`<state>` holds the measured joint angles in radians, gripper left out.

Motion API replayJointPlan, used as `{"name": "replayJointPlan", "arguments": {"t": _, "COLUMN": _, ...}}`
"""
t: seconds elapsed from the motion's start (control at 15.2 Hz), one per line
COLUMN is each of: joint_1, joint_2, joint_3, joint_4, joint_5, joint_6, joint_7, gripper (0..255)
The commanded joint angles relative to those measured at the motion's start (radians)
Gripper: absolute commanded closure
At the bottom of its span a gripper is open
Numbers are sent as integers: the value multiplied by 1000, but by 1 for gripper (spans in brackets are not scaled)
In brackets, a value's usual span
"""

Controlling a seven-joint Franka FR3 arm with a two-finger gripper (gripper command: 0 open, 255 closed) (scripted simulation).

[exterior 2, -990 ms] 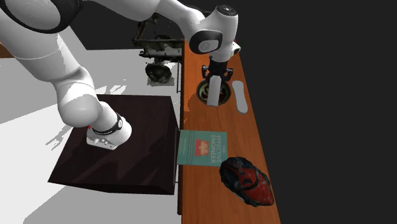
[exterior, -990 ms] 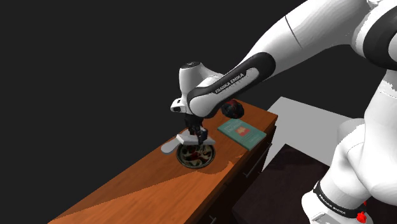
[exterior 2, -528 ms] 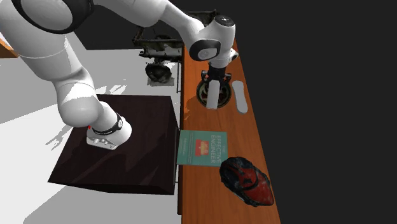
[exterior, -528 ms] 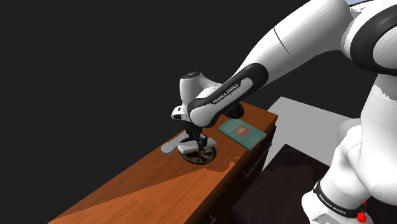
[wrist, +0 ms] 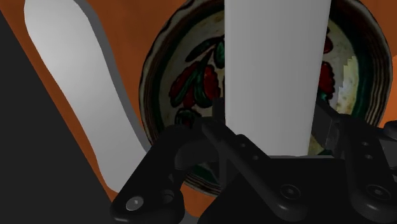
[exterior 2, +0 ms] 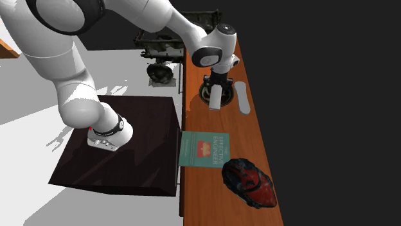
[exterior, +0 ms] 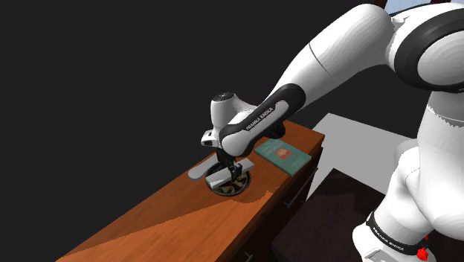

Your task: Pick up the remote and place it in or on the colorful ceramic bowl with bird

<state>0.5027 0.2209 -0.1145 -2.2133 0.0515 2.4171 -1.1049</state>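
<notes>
My black gripper [wrist: 273,121] is shut on a plain grey-white remote [wrist: 277,70], clasped across its width between the two fingers. Right beneath it sits the bowl [wrist: 172,70], cream inside with red and dark green painted shapes. In the shoulder view the gripper [exterior: 229,173] hangs low over the bowl [exterior: 242,187], and the remote [exterior: 218,179] juts out toward that view's left. The second exterior view has the gripper [exterior 2: 217,90] above the bowl [exterior 2: 204,95], with the remote [exterior 2: 214,103] over the dish.
A second long grey rounded thing [exterior: 199,172] [exterior 2: 241,97] [wrist: 83,95] lies on the wooden tabletop [exterior: 149,223] beside the bowl. A teal book [exterior 2: 204,149] and a dark red lumpy object [exterior 2: 250,183] lie further along. A dark box [exterior 2: 122,147] stands by the table.
The gripper has come down with the remote, from above the bowl to just over its inside. The fingers have stayed shut on the remote.
</notes>
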Motion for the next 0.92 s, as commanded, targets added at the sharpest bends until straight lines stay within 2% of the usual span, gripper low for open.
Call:
{"name": "replayJointPlan", "arguments": {"t": 0.0, "joint_1": 0, "joint_2": 2, "joint_3": 0, "joint_4": -2, "joint_5": 1, "joint_6": 1, "joint_7": -1, "gripper": 255}}
{"name": "replayJointPlan", "arguments": {"t": 0.2, "joint_1": 0, "joint_2": 2, "joint_3": 0, "joint_4": -2, "joint_5": 1, "joint_6": 1, "joint_7": -1, "gripper": 255}}
{"name": "replayJointPlan", "arguments": {"t": 0.26, "joint_1": 0, "joint_2": 2, "joint_3": 0, "joint_4": -2, "joint_5": 1, "joint_6": 1, "joint_7": -1, "gripper": 0}}
{"name": "replayJointPlan", "arguments": {"t": 0.59, "joint_1": 0, "joint_2": 2, "joint_3": 0, "joint_4": -2, "joint_5": 1, "joint_6": 1, "joint_7": -1, "gripper": 0}}
{"name": "replayJointPlan", "arguments": {"t": 0.86, "joint_1": 3, "joint_2": -83, "joint_3": -5, "joint_4": 31, "joint_5": -17, "joint_6": -117, "joint_7": 12, "gripper": 0}}
